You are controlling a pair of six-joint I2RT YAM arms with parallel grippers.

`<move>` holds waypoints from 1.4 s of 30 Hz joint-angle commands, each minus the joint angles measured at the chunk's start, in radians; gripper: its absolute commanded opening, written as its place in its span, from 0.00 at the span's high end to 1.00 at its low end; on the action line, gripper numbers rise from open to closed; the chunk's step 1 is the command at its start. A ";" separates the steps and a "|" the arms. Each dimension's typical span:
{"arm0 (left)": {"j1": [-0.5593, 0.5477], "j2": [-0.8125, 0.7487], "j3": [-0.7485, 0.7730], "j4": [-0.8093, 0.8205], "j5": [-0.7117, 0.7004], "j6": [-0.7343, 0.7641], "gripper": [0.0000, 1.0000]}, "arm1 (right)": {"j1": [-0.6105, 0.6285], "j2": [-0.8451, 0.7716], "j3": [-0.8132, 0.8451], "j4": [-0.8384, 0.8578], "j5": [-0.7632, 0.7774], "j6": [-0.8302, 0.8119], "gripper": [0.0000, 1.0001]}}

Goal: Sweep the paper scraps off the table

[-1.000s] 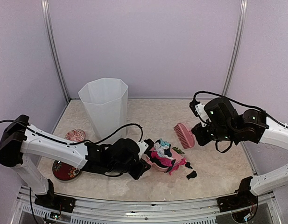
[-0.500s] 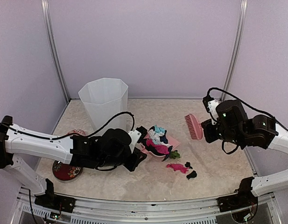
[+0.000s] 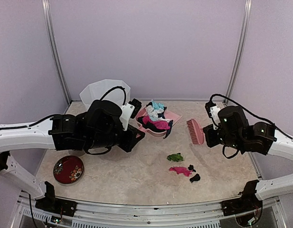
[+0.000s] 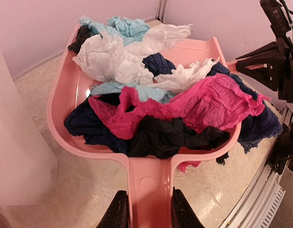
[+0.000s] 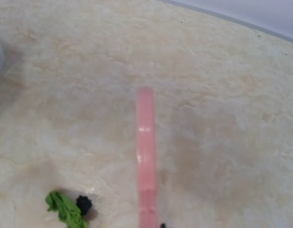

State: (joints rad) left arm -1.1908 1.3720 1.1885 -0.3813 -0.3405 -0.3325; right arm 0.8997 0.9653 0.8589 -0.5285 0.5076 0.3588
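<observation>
My left gripper is shut on the handle of the pink dustpan and holds it raised above the table, next to the white bin. The pan holds a heap of paper scraps in white, teal, navy, magenta and black. My fingers clamp the handle from both sides. My right gripper holds the pink brush at the right; the brush shows edge-on in the right wrist view. A green scrap, a magenta scrap and black scraps lie on the table.
A red patterned dish sits at the near left. The white bin's wall fills the left of the left wrist view. The green scrap and a black bit lie below the brush. Lilac walls and a metal frame edge the table.
My left arm has lifted the loaded dustpan up and back toward the bin. Green, magenta and black scraps stayed on the table. My right arm moved the brush slightly right.
</observation>
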 commanded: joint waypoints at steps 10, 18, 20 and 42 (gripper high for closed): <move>0.263 -0.156 0.152 -0.125 0.174 -0.031 1.00 | -0.052 -0.021 -0.072 0.164 -0.084 -0.022 1.00; 0.482 -0.224 0.119 -0.072 0.430 -0.128 1.00 | -0.063 -0.022 -0.087 0.189 -0.089 -0.030 1.00; 0.524 -0.230 0.112 -0.057 0.503 -0.148 1.00 | -0.066 -0.022 -0.089 0.192 -0.089 -0.031 1.00; 0.921 -0.261 -0.172 0.543 1.163 -0.775 1.00 | -0.071 -0.046 -0.113 0.194 -0.093 -0.024 1.00</move>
State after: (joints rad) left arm -0.3084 1.1366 1.0668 -0.1108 0.6571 -0.8970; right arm 0.8406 0.9413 0.7536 -0.3618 0.4145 0.3340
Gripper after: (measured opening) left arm 0.220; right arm 0.065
